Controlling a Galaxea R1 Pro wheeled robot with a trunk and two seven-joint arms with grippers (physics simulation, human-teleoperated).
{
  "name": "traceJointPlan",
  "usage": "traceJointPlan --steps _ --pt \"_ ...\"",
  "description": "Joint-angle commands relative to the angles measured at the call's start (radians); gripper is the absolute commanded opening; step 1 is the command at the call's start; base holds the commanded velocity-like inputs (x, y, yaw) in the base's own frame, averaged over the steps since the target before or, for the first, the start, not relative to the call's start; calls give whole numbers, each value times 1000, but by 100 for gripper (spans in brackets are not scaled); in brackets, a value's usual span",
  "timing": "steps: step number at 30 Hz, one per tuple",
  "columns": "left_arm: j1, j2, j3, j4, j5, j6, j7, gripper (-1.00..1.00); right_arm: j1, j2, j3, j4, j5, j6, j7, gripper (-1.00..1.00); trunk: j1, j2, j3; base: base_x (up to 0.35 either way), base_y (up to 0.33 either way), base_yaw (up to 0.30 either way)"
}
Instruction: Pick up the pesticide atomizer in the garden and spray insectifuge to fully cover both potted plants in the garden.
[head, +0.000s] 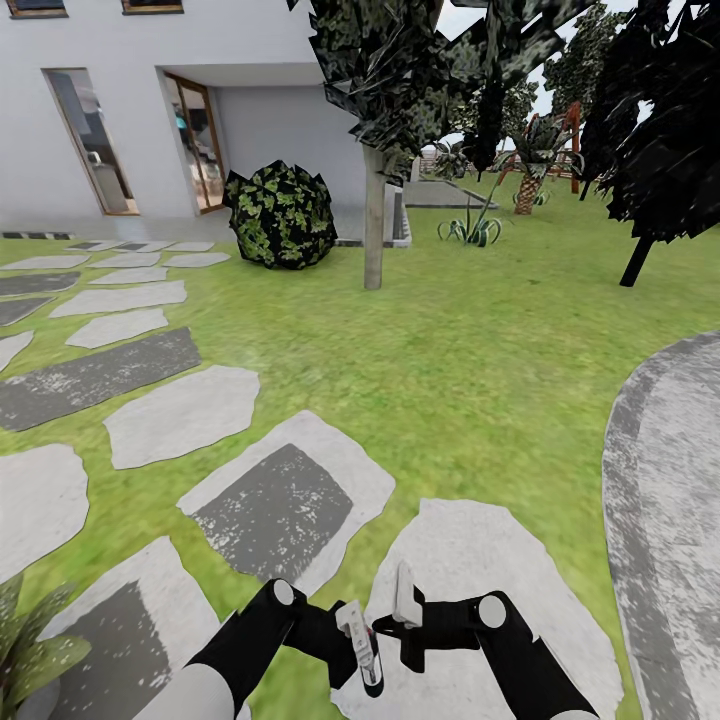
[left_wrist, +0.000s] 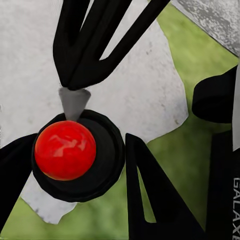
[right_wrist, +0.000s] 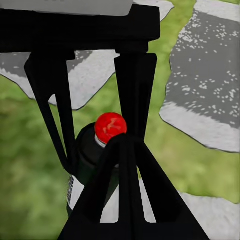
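**Item: pesticide atomizer (left_wrist: 65, 150), in hand, garden lawn**

- **Location.** It is held low in front of the robot, above the pale stepping stone (head: 480, 560). That stone is the reference for everything below.
- **Appearance.** In the left wrist view it is seen end-on, as a round black body with a glossy red cap.
- **Left gripper (head: 352, 640).** The fingers (left_wrist: 150, 195) are closed in on either side of the bottle's body and carry it.
- **Right gripper (head: 405, 605).** It sits just beside the bottle, over the same stone. The fingers (right_wrist: 125, 195) are drawn together to a point with nothing between them.
- **Potted plants.** None can be identified with confidence. The green leaves (head: 25, 650) on the left-arm side of the stone, cut by the frame edge, may be one, but it cannot be told.

**Risks (judged)**
- The two grippers are crowded together. If the right arm swings, it could knock the bottle askew or out of the grasp.
- Which way the nozzle faces cannot be read. Spraying without checking could miss the foliage.
- Driving off with the bottle held this low could let it catch on leaves.

**Edges and open room**
- Open lawn (head: 430, 340) runs beyond the stone and is unobstructed up to a thin tree trunk (head: 373, 220) and a round bush (head: 280, 215).
- On the right-arm side of the stone, the curved rim of the grey patio (head: 660, 480) lies near.
- On the left-arm side, more stepping stones (head: 180, 410) lead towards the house (head: 130, 100).
- A striped spiky plant (head: 472, 230) stands far beyond the stone.
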Motion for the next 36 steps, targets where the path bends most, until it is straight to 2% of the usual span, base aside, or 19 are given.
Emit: traceJointPlan --steps 1,5,10,14,17,20,21,22,24,28,31,33,34,36 --pt "0 1 -1 1 -6 7 -1 -100 0 1 -3 -1 7 -4 3 -100 0 0 -1 0 0 0" --pt "-9 11 -2 10 -16 18 32 -100 0 1 -3 -1 7 -4 3 -100 0 0 -1 0 0 0" --pt "-14 24 -2 12 -19 22 42 -100 0 0 -3 -1 7 -4 3 -100 0 0 -1 0 0 0" --pt "-14 29 2 12 -19 23 66 -100 0 -14 -4 0 7 -5 4 -100 0 0 -1 0 0 0" --pt "-13 28 5 14 -16 24 141 -100 0 -67 -7 1 5 -7 3 -100 0 0 -1 0 0 0" --pt "-11 27 9 14 -12 23 178 -100 0 -138 -12 8 2 -7 1 -100 0 0 -1 0 0 0" --pt "-11 27 10 14 -10 23 187 -100 0 -159 -16 22 1 -8 0 100 0 0 -1 0 0 0" --pt "-11 27 10 14 -8 22 202 -100 0 -178 -23 40 0 -8 -1 100 0 0 -1 0 0 0" --pt "-10 27 10 14 -5 21 227 -100 0 -198 -43 60 -1 -9 -1 100 0 0 -1 0 0 0" --pt "-5 27 9 14 -5 21 245 -100 0 -214 -87 72 1 -6 -19 100 0 0 -1 0 0 0" --pt "-3 29 19 17 -2 20 271 -100 0 -215 -159 79 0 13 -157 100 0 0 -1 0 0 0" --pt "-2 28 62 56 21 14 359 -100 2 -209 -271 130 -3 26 -291 100 0 0 -1 0 0 0" --pt "-2 27 76 76 33 11 398 -100 2 -207 -312 158 -3 28 -333 100 0 0 -1 0 0 0" --pt "-2 24 97 130 85 7 520 -100 3 -201 -440 252 -6 28 -481 100 0 0 -1 0 0 0"
